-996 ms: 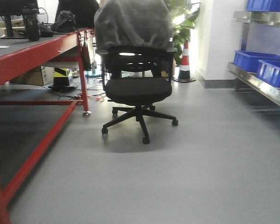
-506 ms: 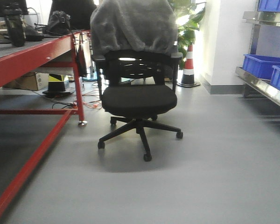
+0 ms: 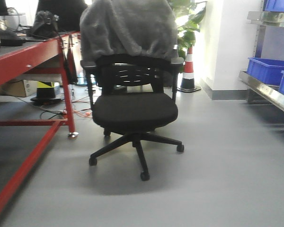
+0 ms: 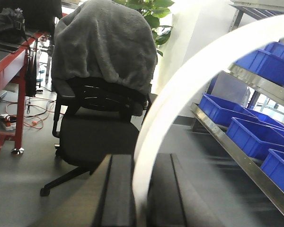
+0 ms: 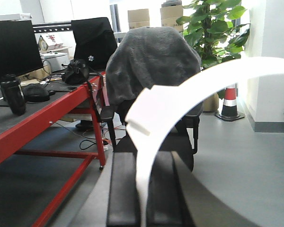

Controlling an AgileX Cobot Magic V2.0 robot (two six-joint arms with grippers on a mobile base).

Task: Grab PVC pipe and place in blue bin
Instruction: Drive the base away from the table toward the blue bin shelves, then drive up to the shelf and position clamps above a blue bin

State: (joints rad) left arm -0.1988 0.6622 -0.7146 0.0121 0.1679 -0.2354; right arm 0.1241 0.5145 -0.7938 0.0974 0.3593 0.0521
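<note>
L gripper [image 4: 141, 163], R gripper [image 5: 143, 161] tight on PVC pipe [image 4: 180, 87]; chair [image 3: 135, 111] (grey blanket [image 3: 128, 28] on back) dead ahead, blue bins [image 3: 267, 70] rt.

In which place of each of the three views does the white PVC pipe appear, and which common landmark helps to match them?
Exterior front-facing: not in it.
Left wrist-mounted: the PVC pipe rises from the left hand at bottom centre and arcs to the upper right.
Right wrist-mounted: the pipe rises from the right hand at bottom centre and bends right across the middle.
Shared landmark: the blanket-draped chair, seen in all three.
</note>
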